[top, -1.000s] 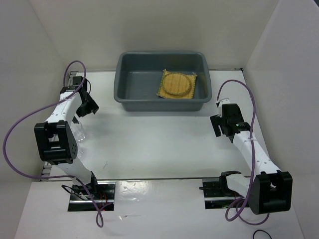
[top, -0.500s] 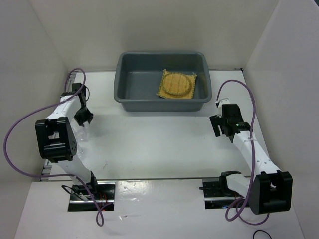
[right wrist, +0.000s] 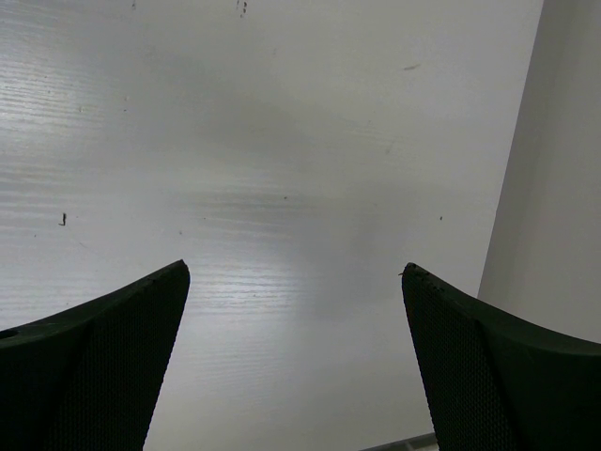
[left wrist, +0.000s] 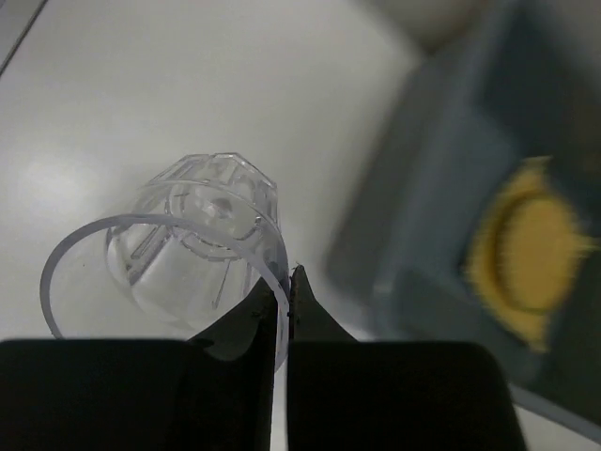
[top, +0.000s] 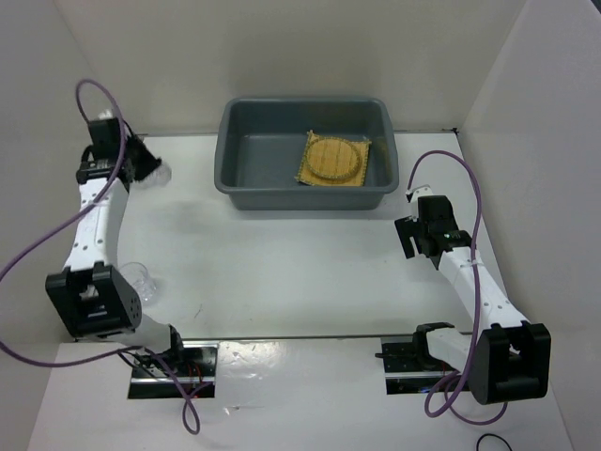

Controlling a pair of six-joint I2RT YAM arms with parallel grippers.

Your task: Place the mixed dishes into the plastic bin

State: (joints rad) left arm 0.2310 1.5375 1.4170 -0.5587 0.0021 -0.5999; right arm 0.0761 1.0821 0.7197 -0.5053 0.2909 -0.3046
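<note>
My left gripper (top: 148, 169) is raised at the far left, a little left of the grey plastic bin (top: 300, 194). In the left wrist view it (left wrist: 284, 282) is shut on the rim of a small clear glass (left wrist: 188, 240), which hangs tilted with its base pointing away. The glass (top: 161, 174) shows as a pale blur beside the fingers. Inside the bin lies a square yellow woven mat (top: 364, 173) with a round woven disc (top: 335, 158) on top of it. This disc (left wrist: 531, 249) looks blurred in the left wrist view. My right gripper (top: 409, 237) hovers open over bare table (right wrist: 293, 272).
Another clear glass (top: 141, 278) stands on the table by the left arm's elbow. White walls close in the table on the left, back and right. Purple cables loop from both arms.
My left gripper dropped towards the table, shut on the glass, then swung up and back to the far left with it. The right arm has not moved.
</note>
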